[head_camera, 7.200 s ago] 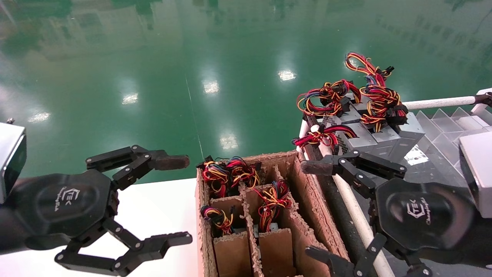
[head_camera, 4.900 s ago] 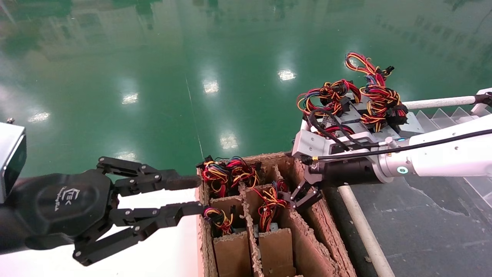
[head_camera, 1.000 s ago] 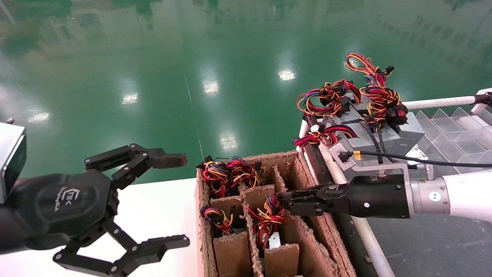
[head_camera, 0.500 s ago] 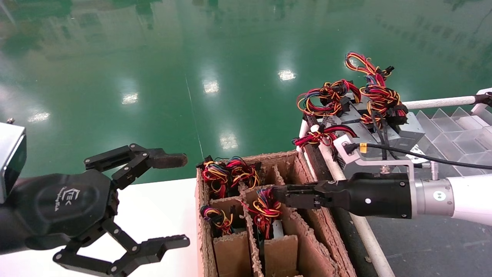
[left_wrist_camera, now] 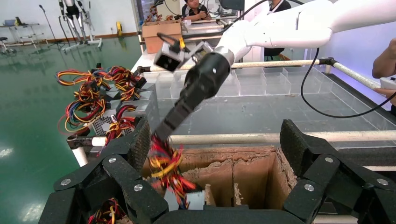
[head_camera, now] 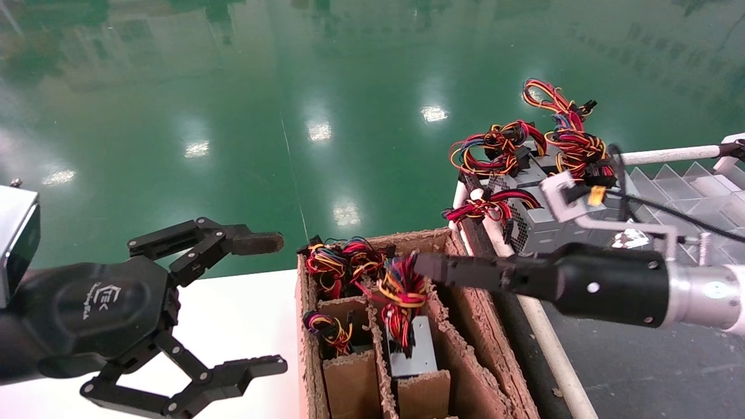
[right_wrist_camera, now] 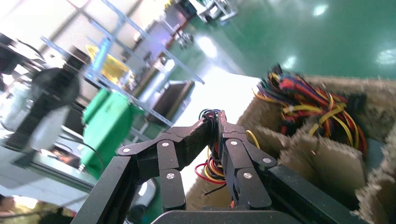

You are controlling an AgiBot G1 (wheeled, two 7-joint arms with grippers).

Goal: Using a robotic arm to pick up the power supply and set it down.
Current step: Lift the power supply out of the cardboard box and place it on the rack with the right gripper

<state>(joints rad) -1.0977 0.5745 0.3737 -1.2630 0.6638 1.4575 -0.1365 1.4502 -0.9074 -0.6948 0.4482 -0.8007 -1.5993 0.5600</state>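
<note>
The power supply (head_camera: 410,349) is a grey metal box hanging partly out of a middle compartment of the cardboard box (head_camera: 472,329). Its red, yellow and black wires (head_camera: 400,291) rise to my right gripper (head_camera: 422,265), which is shut on the bundle. The right wrist view shows the wires (right_wrist_camera: 211,163) pinched between the fingers of the right gripper (right_wrist_camera: 216,119). My left gripper (head_camera: 262,305) hangs open over the white table, left of the box and touching nothing. In the left wrist view the left gripper (left_wrist_camera: 217,149) frames the dangling power supply (left_wrist_camera: 194,201).
Two other wire bundles (head_camera: 343,262) (head_camera: 329,329) sit in neighbouring compartments of the box. Several more power supplies (head_camera: 559,198) with wires are stacked on the rack at the right, behind a white rail (head_camera: 547,343). The white table (head_camera: 233,314) lies left of the box.
My right gripper has risen with the wire bundle, and the power supply's grey body has come up into sight out of its compartment. The left gripper has stayed still and open.
</note>
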